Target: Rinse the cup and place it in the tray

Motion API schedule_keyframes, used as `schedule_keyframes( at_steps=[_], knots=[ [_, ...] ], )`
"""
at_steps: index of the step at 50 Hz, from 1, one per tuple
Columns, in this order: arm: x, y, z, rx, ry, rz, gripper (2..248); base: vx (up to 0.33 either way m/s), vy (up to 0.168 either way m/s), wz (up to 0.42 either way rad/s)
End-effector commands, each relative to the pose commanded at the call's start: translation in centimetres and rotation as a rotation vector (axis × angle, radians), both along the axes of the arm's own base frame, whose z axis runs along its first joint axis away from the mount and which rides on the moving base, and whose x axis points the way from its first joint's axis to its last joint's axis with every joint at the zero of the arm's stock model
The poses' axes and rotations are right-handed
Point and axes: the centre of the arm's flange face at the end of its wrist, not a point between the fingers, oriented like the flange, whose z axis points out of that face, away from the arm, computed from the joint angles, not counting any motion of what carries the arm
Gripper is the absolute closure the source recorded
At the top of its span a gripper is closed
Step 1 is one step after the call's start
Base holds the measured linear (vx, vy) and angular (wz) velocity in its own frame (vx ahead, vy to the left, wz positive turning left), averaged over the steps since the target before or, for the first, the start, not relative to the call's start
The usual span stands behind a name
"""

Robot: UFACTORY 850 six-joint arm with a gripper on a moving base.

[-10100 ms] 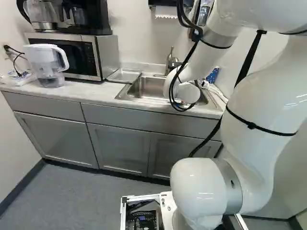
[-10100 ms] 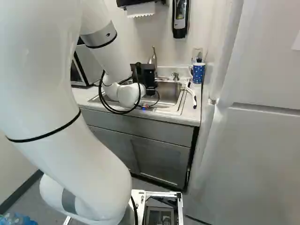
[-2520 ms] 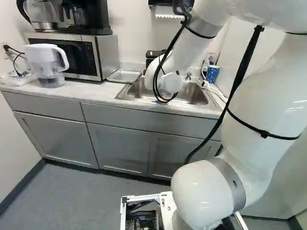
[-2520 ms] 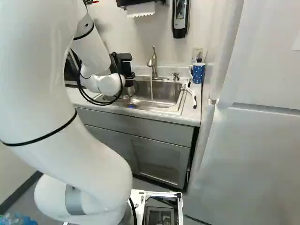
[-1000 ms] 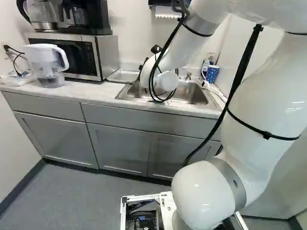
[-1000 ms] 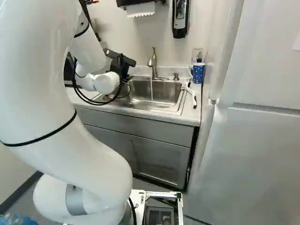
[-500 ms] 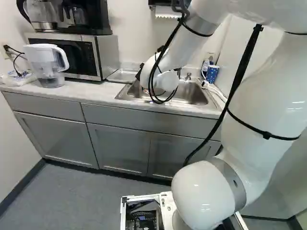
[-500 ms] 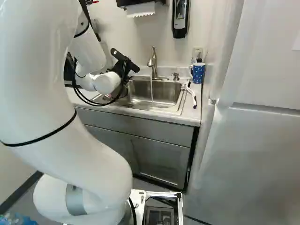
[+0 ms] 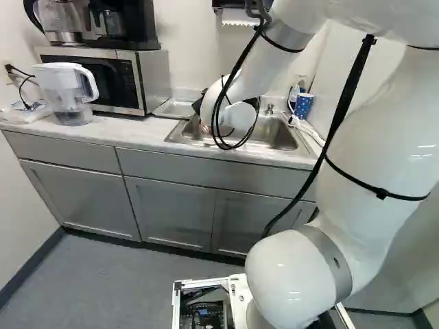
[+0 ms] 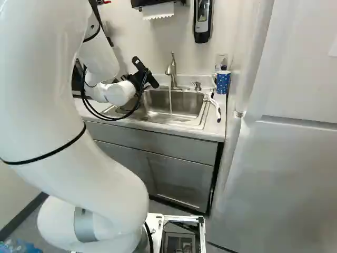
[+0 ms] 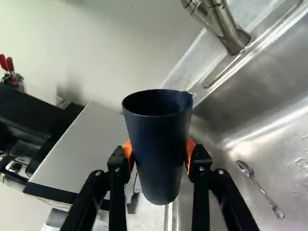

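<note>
Holding the navy cup (image 11: pixel 160 149) — snug between two orange pads (image 11: pixel 190 148) — is the pincer (image 10: pixel 141 78).

A white wall (image 9: pixel 192 44) is rising behind a pale countertop (image 9: pixel 130 130). Gray cabinets (image 9: pixel 168 212) are standing beneath it, showing 3 doors in the left base view. A dark baseboard (image 9: pixel 31 266) is edging the gray floor (image 9: pixel 103 288). In the right base view, a tall pale panel (image 10: pixel 289 174) is flanking them.

My orange pads (image 11: pixel 191 149) stand partly hidden by the navy cup (image 11: pixel 159 144), its inside floor too dark to tell, in the wrist view. The white arm (image 9: pixel 257 72) blocks the faucet (image 10: pixel 171 68) at the left base view's center; a coffee maker (image 9: pixel 120 27), upper left, is cut off above.
</note>
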Motion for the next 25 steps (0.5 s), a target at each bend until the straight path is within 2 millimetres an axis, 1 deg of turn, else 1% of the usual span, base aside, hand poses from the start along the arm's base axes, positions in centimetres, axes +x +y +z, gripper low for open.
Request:
schedule_keyframes(
  at_steps=[25],
  knots=[
    [0.0,0.0,0.0,0.256,0.046,-0.039,127,0.0,0.0,0.0]
  ],
)
